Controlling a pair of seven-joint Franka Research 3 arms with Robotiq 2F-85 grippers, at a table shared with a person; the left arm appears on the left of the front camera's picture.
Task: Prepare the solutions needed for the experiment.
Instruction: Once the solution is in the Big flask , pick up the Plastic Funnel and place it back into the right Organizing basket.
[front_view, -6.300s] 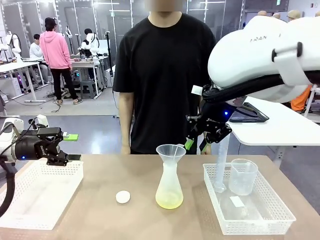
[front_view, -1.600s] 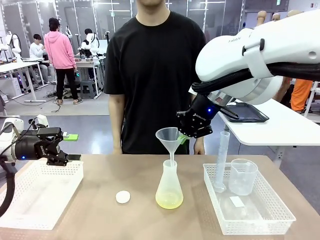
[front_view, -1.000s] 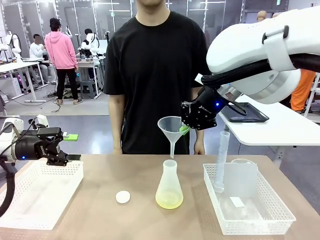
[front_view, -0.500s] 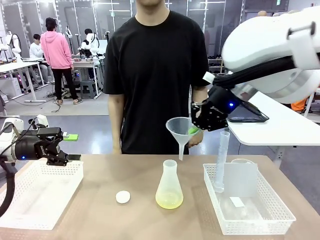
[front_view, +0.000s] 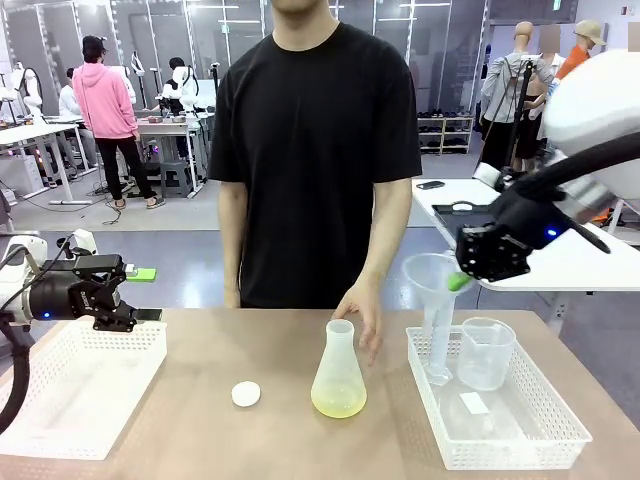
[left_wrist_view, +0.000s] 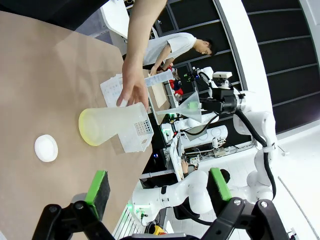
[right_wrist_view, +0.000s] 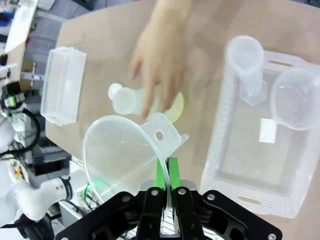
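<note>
- Tan tabletop (front_view: 200, 430) in an open lab hall; a person in a black T-shirt (front_view: 310, 150) stands at its far side.
- The solutions (front_view: 338, 403) are a shallow pale yellow layer at the bottom of a frosted conical flask (front_view: 338, 360), which stands upright near the middle of the table. From the left wrist the layer shows as a yellow band at the flask's base (left_wrist_view: 86, 131).
- The person's hand (front_view: 362, 318) hangs just beside the flask's neck, on its right. From the right wrist the hand (right_wrist_view: 160, 65) is blurred over the flask, and whether it touches cannot be told.
- A small white cap (front_view: 246, 394) lies flat on the table, left of the flask and apart from it.
- A clear funnel (front_view: 428, 275) hangs in the air, wide end up, over the left end of the right basket (front_view: 515, 458).
- The right gripper (front_view: 462, 280) pinches the funnel's rim tab, its green pads (right_wrist_view: 159, 172) pressed together on it.
- In that basket a graduated cylinder (front_view: 438, 345) stands upright, with a clear beaker (front_view: 486, 352) just beside it.
- The left basket (front_view: 130, 395), white, sits at the table's left edge.
- The left gripper (front_view: 146, 295) hovers over the left basket's far edge, fingers spread wide (left_wrist_view: 97, 187), holding nothing.
</note>
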